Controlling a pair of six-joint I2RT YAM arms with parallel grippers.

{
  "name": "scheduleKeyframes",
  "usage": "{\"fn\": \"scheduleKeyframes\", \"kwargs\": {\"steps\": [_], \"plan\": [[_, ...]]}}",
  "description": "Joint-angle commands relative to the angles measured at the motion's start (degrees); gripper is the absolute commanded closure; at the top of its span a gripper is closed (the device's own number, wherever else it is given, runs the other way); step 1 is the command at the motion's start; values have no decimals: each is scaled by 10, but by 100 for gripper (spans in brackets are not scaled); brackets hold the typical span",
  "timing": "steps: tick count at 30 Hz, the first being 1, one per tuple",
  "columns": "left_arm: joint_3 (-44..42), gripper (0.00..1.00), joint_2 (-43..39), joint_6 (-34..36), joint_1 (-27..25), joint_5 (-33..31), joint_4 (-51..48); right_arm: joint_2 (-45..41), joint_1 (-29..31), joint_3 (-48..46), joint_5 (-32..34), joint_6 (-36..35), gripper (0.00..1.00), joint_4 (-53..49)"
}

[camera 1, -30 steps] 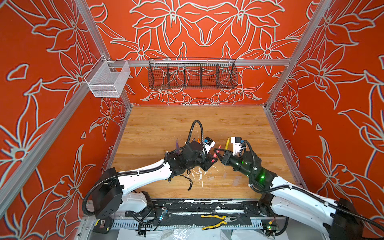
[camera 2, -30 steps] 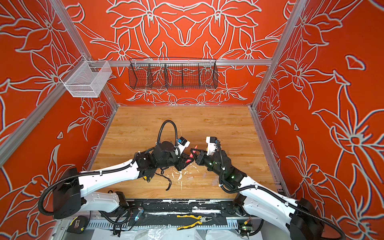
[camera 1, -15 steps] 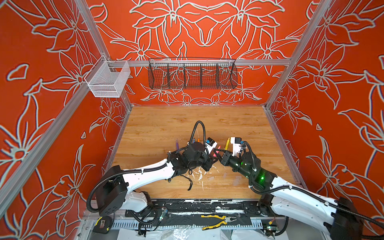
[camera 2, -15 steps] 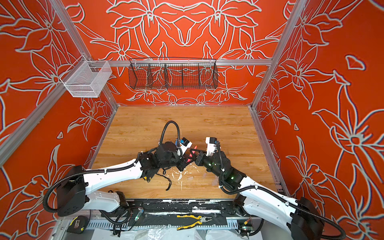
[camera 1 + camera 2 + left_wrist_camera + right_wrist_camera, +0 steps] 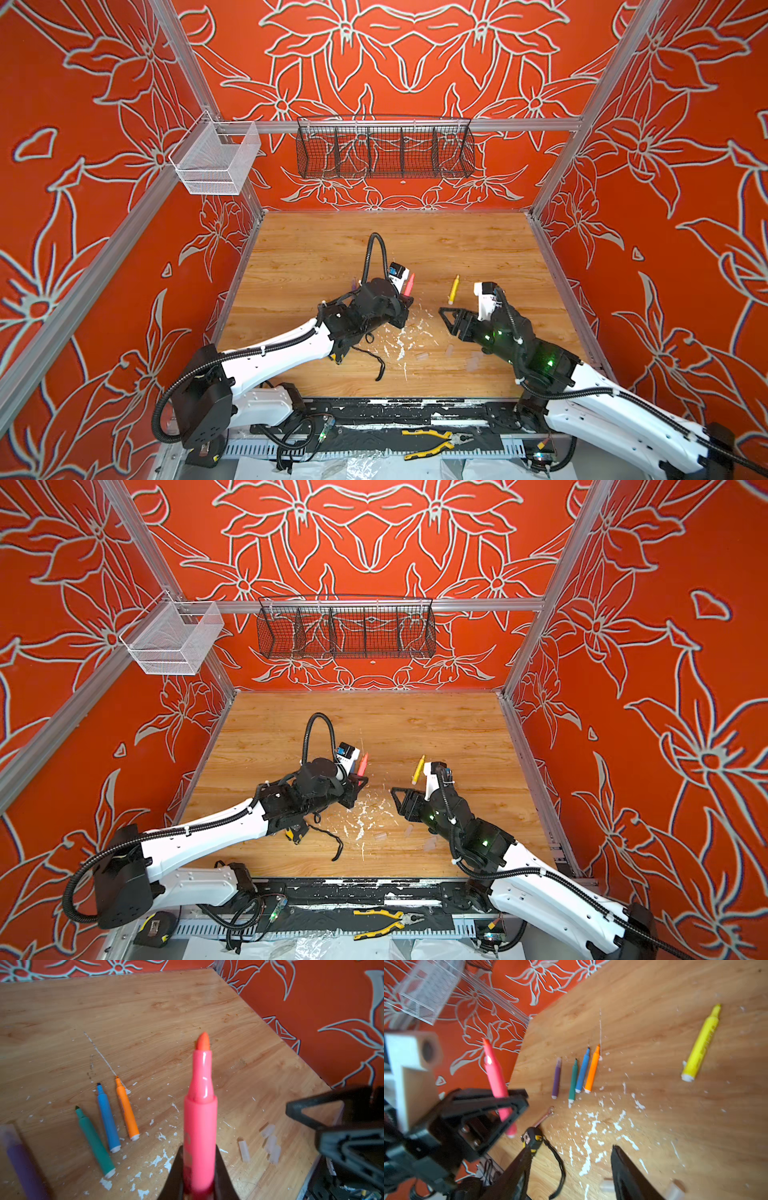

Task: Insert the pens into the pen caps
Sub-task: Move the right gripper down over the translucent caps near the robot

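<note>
Holding: your left fingers (image 5: 176,1174) were clamped tight on the lower barrel of the pink pen (image 5: 200,1109), lifted off the surface (image 5: 332,249) with its bare tip pointing away from the wrist.
Free side: your right fingers (image 5: 627,1172) stood apart with nothing between them, low over the surface and facing the pink pen across a gap.
Pen caps: the clear pen caps (image 5: 270,1145) lay loose on the surface by the white flecks (image 5: 399,340), near your right fingers.
Other pens: the yellow pen (image 5: 454,289) lay alone. The purple pen (image 5: 556,1078), teal pen (image 5: 573,1082), blue pen (image 5: 583,1072) and orange pen (image 5: 591,1070) lay side by side.
Step in hand: by my judgement, fetching a cap for the pink pen.
Doing it well: you needed to pinch one cap near its closed end, keep its mouth clear, line it up with the tip, then push along the barrel.
Risk: a slick cap could have flicked away under a skewed squeeze.
</note>
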Motion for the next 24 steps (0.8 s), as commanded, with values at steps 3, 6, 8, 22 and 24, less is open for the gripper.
{"fn": "scheduleKeyframes", "kwargs": {"steps": [3,6,8,22,24], "plan": [[9,100,-8,-20,44,6,-33,47,54,19,59,48,38,-137],[6,100,-15,-14,48,-13,-43,84,88,23,87,72,38,-160],[2,100,-21,-11,49,-14,-47,112,107,31,104,84,39,-175],[-16,100,-50,-16,49,7,-36,274,163,75,171,151,48,-237],[-15,100,-45,-15,49,-7,-27,277,164,65,172,159,48,-236]]}}
